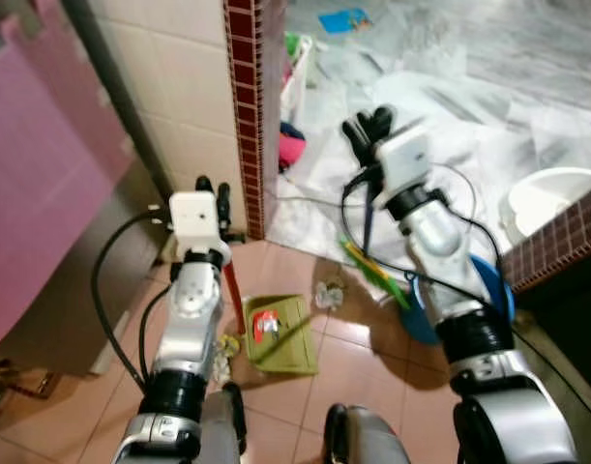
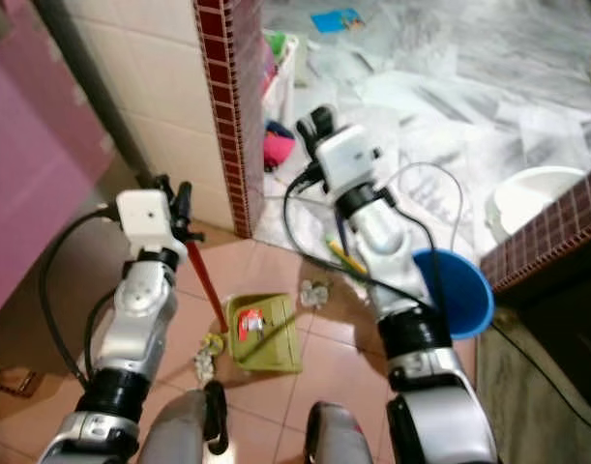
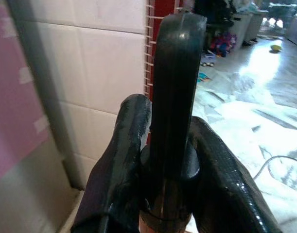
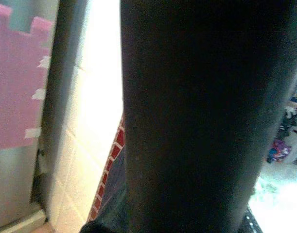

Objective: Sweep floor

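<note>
- Terracotta floor tiles [image 1: 363, 372] fill the near ground; a flat green plastic dustpan [image 1: 285, 338] lies on them just ahead of the robot, carrying a red-and-white wrapper [image 1: 265, 324].
- Crumpled scraps of litter [image 1: 224, 350] sit at the dustpan's 9 o'clock edge, and another small clump [image 1: 327, 293] lies at its 1 o'clock.
- A thin red dustpan handle [image 1: 234, 287] rises from the pan toward 11 o'clock into the left gripper [image 1: 211, 198], whose fingers are closed on its black top grip [image 3: 175, 92].
- A green-and-yellow broom head [image 1: 377, 275] rests on the tiles at the dustpan's 2 o'clock, beside a round blue plastic basin [image 2: 459, 290].
- The right gripper [image 1: 368, 130] is raised at 1 o'clock, fingers clamped round a dark broom pole [image 4: 201, 116].
- A white-tiled wall corner edged with dark red mosaic [image 1: 245, 116] stands at 12 o'clock.
- Beyond it, a grey marble floor [image 1: 488, 58] holds a blue toy [image 1: 343, 19].
</note>
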Controlling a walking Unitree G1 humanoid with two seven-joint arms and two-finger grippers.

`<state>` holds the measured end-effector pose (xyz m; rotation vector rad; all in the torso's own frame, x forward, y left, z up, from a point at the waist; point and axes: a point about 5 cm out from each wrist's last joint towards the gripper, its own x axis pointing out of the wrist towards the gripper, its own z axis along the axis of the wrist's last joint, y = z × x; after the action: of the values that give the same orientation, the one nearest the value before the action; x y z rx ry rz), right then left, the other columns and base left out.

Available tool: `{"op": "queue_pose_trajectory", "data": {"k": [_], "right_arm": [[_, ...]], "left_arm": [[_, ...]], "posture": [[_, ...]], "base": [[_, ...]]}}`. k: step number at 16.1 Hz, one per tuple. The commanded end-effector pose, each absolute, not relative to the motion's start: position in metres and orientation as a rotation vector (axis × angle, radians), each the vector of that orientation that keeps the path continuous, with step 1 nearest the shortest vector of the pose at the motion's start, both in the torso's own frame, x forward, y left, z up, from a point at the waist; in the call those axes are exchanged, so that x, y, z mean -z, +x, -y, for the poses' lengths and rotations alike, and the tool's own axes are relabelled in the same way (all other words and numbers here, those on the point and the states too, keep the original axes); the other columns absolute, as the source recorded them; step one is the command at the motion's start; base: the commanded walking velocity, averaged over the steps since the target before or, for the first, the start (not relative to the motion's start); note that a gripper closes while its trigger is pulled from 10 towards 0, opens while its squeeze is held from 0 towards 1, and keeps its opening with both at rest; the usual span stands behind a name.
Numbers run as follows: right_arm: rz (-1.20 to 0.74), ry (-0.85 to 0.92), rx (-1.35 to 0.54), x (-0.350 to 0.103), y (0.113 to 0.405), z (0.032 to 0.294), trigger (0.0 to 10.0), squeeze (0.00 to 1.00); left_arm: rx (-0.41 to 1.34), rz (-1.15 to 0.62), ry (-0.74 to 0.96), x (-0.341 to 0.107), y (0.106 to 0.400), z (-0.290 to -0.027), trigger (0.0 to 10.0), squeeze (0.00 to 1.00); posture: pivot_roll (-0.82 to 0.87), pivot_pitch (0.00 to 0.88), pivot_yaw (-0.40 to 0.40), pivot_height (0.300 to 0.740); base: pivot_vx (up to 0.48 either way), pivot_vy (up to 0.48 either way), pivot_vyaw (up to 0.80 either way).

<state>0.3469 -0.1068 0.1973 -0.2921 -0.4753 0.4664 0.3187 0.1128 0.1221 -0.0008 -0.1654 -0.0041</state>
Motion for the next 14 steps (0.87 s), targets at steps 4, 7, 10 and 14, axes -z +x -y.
{"op": "queue_pose_trajectory", "data": {"k": [4,7,10,14], "right_arm": [[0.489,-0.235,-0.593,-0.183,0.339,0.073,10.0,0.0],[0.406,-0.1,-0.663,-0.172,0.33,0.063,10.0,0.0],[0.326,0.081,-0.752,-0.184,0.323,0.063,10.0,0.0],[0.331,0.211,-0.898,-0.221,0.309,0.072,10.0,0.0]], "left_arm": [[-0.048,0.138,0.058,-0.105,0.319,-0.102,10.0,0.0],[-0.064,0.138,0.054,-0.104,0.32,-0.102,10.0,0.0],[-0.072,0.139,0.055,-0.104,0.324,-0.104,10.0,0.0],[-0.074,0.15,0.052,-0.105,0.33,-0.105,10.0,0.0]], "posture": [[-0.02,0.323,-0.031,0.74],[-0.03,0.318,-0.031,0.74],[-0.05,0.299,-0.034,0.74],[-0.08,0.26,-0.028,0.74]], "base": [[0.0,0.0,0.0],[0.0,0.0,0.0],[0.0,0.0,0.0],[0.0,0.0,0.0]]}}
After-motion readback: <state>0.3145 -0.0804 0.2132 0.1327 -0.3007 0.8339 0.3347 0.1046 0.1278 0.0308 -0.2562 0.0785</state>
